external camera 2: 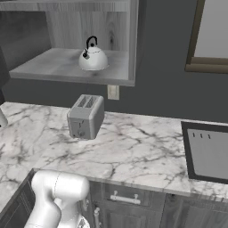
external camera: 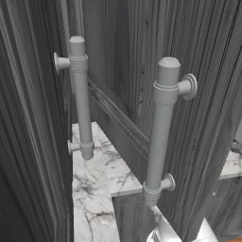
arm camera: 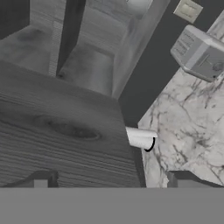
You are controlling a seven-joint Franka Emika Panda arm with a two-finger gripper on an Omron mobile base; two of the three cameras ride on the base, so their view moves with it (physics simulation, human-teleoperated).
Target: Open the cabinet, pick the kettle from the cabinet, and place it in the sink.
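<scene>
A: What's the biggest thing in sight?
B: The white marble counter (external camera 2: 133,151), one long run of it. Above it, one open cabinet (external camera 2: 71,67) with its dark grey door (arm camera: 61,131) swung out. The left base view looks past two doors, each with one thick light-grey bar handle (external camera: 160,127) on two pegs.
A: And the sink?
B: One black sink (external camera 2: 207,151) with its grey drainboard panel, set in the counter at the right edge.
A: Smaller things?
B: One boxy grey toaster (external camera 2: 85,116) on the counter, below the shelf. One silvery kettle (external camera 2: 93,56) standing upright on the cabinet shelf.
A: The gripper?
B: One gripper (arm camera: 111,180), jaws spread wide, holding nothing, close against the door's face.
</scene>
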